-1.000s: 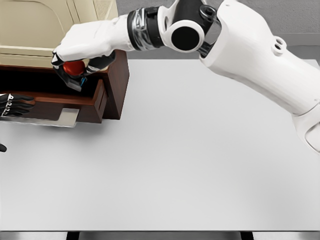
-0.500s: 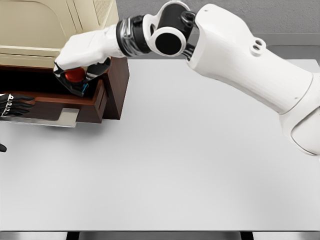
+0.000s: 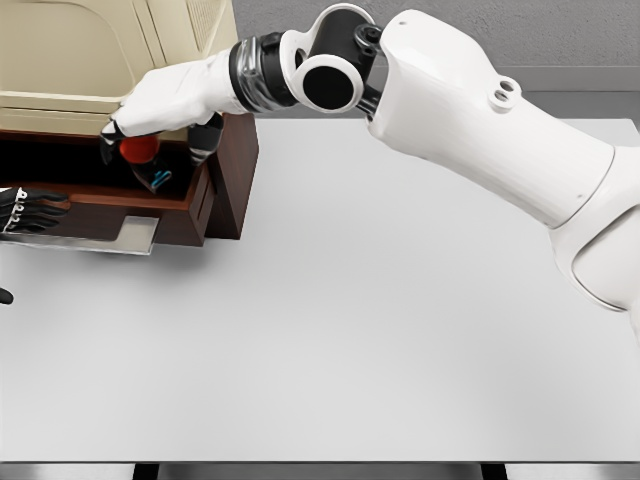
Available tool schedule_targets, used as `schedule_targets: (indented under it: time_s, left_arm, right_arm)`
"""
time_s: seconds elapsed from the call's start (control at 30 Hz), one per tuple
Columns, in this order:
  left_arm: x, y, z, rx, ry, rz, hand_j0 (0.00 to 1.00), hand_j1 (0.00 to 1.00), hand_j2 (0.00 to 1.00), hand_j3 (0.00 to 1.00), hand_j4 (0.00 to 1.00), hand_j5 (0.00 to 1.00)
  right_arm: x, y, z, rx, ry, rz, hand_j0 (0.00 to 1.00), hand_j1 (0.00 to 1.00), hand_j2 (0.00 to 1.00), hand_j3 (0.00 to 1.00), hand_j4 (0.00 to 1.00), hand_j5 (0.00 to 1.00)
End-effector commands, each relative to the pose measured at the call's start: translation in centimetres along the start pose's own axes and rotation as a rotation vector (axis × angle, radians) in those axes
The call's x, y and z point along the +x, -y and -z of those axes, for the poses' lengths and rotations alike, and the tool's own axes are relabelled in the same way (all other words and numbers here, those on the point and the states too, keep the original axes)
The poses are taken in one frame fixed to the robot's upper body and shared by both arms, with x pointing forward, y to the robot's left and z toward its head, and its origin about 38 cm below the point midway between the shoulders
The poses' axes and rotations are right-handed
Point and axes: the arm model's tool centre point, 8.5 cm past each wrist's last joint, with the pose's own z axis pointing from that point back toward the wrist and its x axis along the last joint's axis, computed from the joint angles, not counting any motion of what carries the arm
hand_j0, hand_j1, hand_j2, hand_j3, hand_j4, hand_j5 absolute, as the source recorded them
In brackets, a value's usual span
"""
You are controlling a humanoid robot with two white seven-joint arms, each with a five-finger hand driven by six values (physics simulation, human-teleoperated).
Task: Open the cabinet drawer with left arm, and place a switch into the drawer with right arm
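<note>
**Right robot hand over the open drawer, switch at its fingertips**

In the upper left of the frame, the cabinet (image 3: 235, 160) stands on the desk (image 3: 400, 330) with its drawer (image 3: 150, 205) pulled out toward the lower left. The right robot hand (image 3: 160, 140), reaching across from the right side of the frame, hangs above the drawer's dark cavity. The switch (image 3: 140, 150), a red cap on a dark body with a bluish detail, sits just beneath the palm between the dark fingers (image 3: 205, 135). The fingers look spread, and whether they grip the switch or have let it go cannot be told. The left robot hand (image 3: 30, 210) shows at the left edge, beside the drawer front; its fingers lie roughly straight, and contact with the drawer cannot be confirmed.

Judged risks: the switch lies near the drawer's right wall, so a release here could leave it tipped against or perched on that wall rather than flat inside. Lifting the hand away at an angle could snag the switch and drag it out. A hand brushing the cabinet could also shift the drawer.

The desk is a plain, pale matte grey with a darker front edge. Behind it runs a grey wall.
</note>
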Motion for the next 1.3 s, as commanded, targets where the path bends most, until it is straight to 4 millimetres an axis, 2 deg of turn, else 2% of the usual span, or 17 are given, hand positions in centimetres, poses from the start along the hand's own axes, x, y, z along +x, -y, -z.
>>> schedule_targets:
  time_s: [0.0,0.13,0.23,0.3,0.33,0.4,0.43,0.5,0.63,0.67,0.77,0.87,1.0,1.07,1.27]
  left_arm:
    - [-0.4,0.2,0.1,-0.013,-0.028,0.022,1.0,1.0,1.0,1.0,1.0,1.0]
    - [-0.4,0.2,0.1,-0.012,-0.027,0.023,1.0,1.0,1.0,1.0,1.0,1.0]
    - [-0.4,0.2,0.1,-0.012,-0.027,0.023,1.0,1.0,1.0,1.0,1.0,1.0]
    - [-0.4,0.2,0.1,-0.012,-0.027,0.023,1.0,1.0,1.0,1.0,1.0,1.0]
    - [-0.4,0.2,0.1,-0.013,-0.025,0.023,1.0,1.0,1.0,1.0,1.0,1.0]
    - [-0.4,0.2,0.1,-0.013,-0.027,0.022,1.0,1.0,1.0,1.0,1.0,1.0]
    - [-0.4,0.2,0.1,-0.012,-0.026,0.023,1.0,1.0,1.0,1.0,1.0,1.0]
    - [-0.3,0.2,0.1,-0.012,-0.024,0.024,1.0,1.0,1.0,1.0,1.0,1.0]
    - [-0.3,0.2,0.2,-0.013,-0.02,0.024,1.0,1.0,1.0,1.0,1.0,1.0]
    - [-0.3,0.2,0.1,-0.013,-0.021,0.024,1.0,1.0,1.0,1.0,1.0,1.0]
    - [-0.3,0.2,0.1,-0.013,-0.016,0.019,1.0,1.0,1.0,1.0,1.0,1.0]
    - [-0.3,0.2,0.1,-0.013,-0.016,0.019,1.0,1.0,1.0,1.0,1.0,1.0]
    - [-0.2,0.2,0.2,-0.014,-0.01,0.013,0.93,0.93,0.93,0.93,0.93,0.93]
    - [-0.2,0.2,0.3,-0.015,-0.006,0.009,0.88,0.88,0.88,0.88,0.88,0.88]
    - [0.0,0.2,0.3,-0.013,0.006,0.006,0.88,0.88,0.88,0.88,0.88,0.88]
  right_arm:
    - [0.3,0.1,0.0,-0.003,0.01,-0.008,1.0,1.0,1.0,1.0,1.0,1.0]
    - [1.7,0.7,-0.8,-0.02,0.048,-0.051,1.0,1.0,1.0,1.0,1.0,1.0]
    - [2.9,0.3,-4.0,-0.036,0.089,-0.119,1.0,1.0,1.0,1.0,1.0,1.0]
    - [3.1,-0.7,-6.7,-0.035,0.124,-0.158,1.0,1.0,1.0,1.0,1.0,1.0]
    - [2.9,-1.4,-8.7,-0.062,0.158,-0.151,1.0,1.0,1.0,1.0,1.0,1.0]
    - [0.8,-3.8,-14.0,-0.112,0.155,-0.079,1.0,1.0,1.0,1.0,1.0,1.0]
    - [-0.2,-5.3,-16.0,-0.123,0.13,-0.041,1.0,1.0,1.0,1.0,1.0,1.0]
    - [-1.2,-8.4,-18.9,-0.106,0.07,0.009,1.0,1.0,1.0,1.0,1.0,1.0]
    - [-2.9,-13.0,-24.3,-0.139,-0.049,0.11,1.0,1.0,1.0,1.0,1.0,1.0]
    - [-3.1,-13.8,-25.0,-0.148,-0.067,0.132,1.0,1.0,1.0,1.0,1.0,1.0]
    - [-3.5,-15.6,-25.4,-0.151,-0.089,0.181,1.0,1.0,1.0,1.0,1.0,1.0]
    - [-6.4,-18.5,-27.3,-0.135,-0.191,0.279,1.0,1.0,1.0,1.0,1.0,1.0]
    - [-7.0,-20.5,-26.9,-0.112,-0.205,0.332,1.0,1.0,1.0,1.0,1.0,1.0]
    - [-7.6,-21.1,-27.4,-0.11,-0.228,0.348,1.0,1.0,1.0,1.0,1.0,1.0]
    - [-7.6,-20.9,-27.5,-0.117,-0.228,0.347,1.0,1.0,1.0,1.0,1.0,1.0]
